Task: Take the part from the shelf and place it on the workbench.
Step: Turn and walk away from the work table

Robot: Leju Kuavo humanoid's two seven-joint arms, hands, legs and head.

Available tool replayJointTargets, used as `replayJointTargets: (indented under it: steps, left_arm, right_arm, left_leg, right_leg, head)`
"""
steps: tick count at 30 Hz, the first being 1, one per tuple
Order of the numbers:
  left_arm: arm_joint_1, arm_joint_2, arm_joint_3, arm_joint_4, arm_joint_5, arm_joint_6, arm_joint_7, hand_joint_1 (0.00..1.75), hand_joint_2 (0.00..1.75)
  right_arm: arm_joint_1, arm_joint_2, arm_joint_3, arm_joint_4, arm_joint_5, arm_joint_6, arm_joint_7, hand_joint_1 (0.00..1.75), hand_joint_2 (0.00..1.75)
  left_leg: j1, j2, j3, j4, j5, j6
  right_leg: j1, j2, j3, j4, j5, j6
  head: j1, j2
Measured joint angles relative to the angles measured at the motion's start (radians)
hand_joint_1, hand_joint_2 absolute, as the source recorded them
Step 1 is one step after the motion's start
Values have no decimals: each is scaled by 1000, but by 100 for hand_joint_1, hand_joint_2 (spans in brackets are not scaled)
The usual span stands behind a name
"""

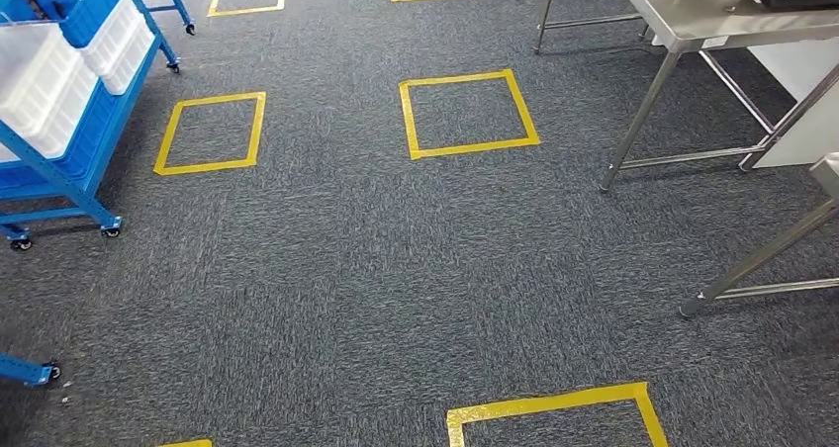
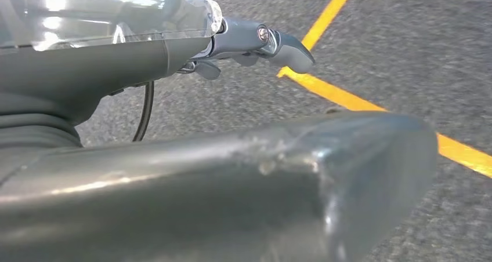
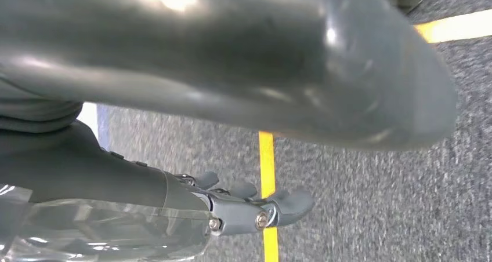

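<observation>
Grey carpet (image 1: 346,269) everywhere, marked with yellow tape squares (image 1: 467,114). Blue shelf (image 1: 59,160) on casters far left, loaded with white bins (image 1: 40,86) and blue bins (image 1: 89,2). Steel workbench (image 1: 712,22) far right, well apart from the shelf, something clear and something dark on top, too cut off to name. Part itself: cannot tell which bin holds it, nothing readable from the head view.

Step in hand, by judgement: the approach, nothing fetched yet. Next move calls for turning and walking left to face the shelf, then raising an arm to the bins.

Down at the wrists, what the head view lacks: left hand (image 2: 255,44) hanging over carpet and a yellow line (image 2: 348,99), thumb (image 2: 325,175) huge and blurred in front, fingers extended and loosely apart, nothing in them. Right hand (image 3: 255,207) likewise, over another yellow line (image 3: 266,157), fingers stretched out, empty. Shelf and bench belong to the head view alone.
</observation>
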Motion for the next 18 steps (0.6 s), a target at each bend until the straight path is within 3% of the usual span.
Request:
replayJointTargets:
  steps: [2, 3, 4, 6, 8, 9, 11, 12, 14, 16, 17, 18]
  left_arm:
    - [0, 0, 0, 0, 0, 1, 5, 0, 0]
    - [0, 0, 0, 0, 0, 2, 7, 0, 0]
    - [0, 0, 0, 0, -1, 2, 9, 0, 0]
    - [0, 0, 0, 0, 0, 4, 12, 0, 0]
    - [-1, 0, 0, 0, 2, 6, 12, 0, 0]
    - [-1, 0, 0, 0, 3, 7, 12, 0, 0]
    - [1, 0, 1, 0, 5, 9, 13, 0, 0]
    - [2, -1, 2, 0, 6, 10, 14, 0, 0]
    - [1, -3, 4, 0, 7, 13, 15, 0, 0]
    - [0, -4, 5, 0, 8, 14, 15, 0, 0]
    - [0, -4, 5, 0, 8, 14, 15, 0, 0]
    - [1, -4, 6, 0, 8, 14, 16, 0, 0]
  right_arm:
    - [3, -1, 0, 0, 1, 0, 1, 0, 0]
    - [4, -1, 0, 0, 1, 0, 1, 0, 0]
    - [3, -1, 0, 0, 1, 0, 1, 0, 0]
    - [1, 0, 0, 0, 1, 0, 0, 0, 0]
    - [0, 0, 0, 0, 1, 0, 0, 0, 0]
    - [-1, 1, 0, 0, 1, 0, 0, 0, 0]
    - [-6, 2, 0, 0, 1, 2, 0, 0, 0]
    - [-9, 2, 0, 0, 1, 2, 0, 0, 0]
    - [-9, 2, 0, -1, 2, 4, 0, 0, 0]
    - [-4, 1, 0, 0, 3, 5, 0, 0, 0]
    - [-3, 1, 0, 0, 3, 6, 1, 0, 0]
    - [-3, 1, 0, 0, 4, 6, 1, 0, 0]
  left_leg:
    - [3, 17, -56, 119, -51, -4]
    - [4, 19, -67, 146, -54, -3]
    - [4, 21, -60, 134, -40, -1]
    - [-1, 44, 6, 14, 20, 10]
    - [-11, 78, 64, -98, 55, 23]
    - [-16, 88, 74, -121, 58, 27]
    - [-19, 70, 74, -131, 62, 35]
    - [-17, 61, 78, -140, 68, 39]
    - [-10, 40, 87, -158, 82, 49]
    - [-6, 21, 87, -162, 87, 53]
    - [-6, 10, 85, -161, 87, 53]
    - [-5, -3, 85, -160, 87, 53]
  right_leg:
    - [7, -31, 0, 1, -3, -6]
    - [10, -45, 0, 1, -4, -8]
    - [13, -59, 1, 1, -5, -8]
    - [16, -83, 6, 1, -9, -7]
    - [19, -103, 11, 1, -13, -1]
    - [20, -111, 13, 1, -15, 3]
    - [18, -125, 17, -2, -16, 12]
    - [17, -118, 20, 1, -20, 17]
    - [13, -68, 3, 50, -55, 27]
    - [8, -19, -55, 170, -120, 34]
    - [5, -12, -87, 230, -143, 37]
    - [3, -10, -106, 264, -146, 40]
  head:
    - [-2, 0]
    - [-2, 0]
    - [-2, 0]
    - [-2, 0]
    - [-1, 0]
    - [-1, 0]
    - [-2, 0]
    - [-1, 0]
    - [2, 0]
    - [5, 0]
    - [5, 0]
    - [5, 0]
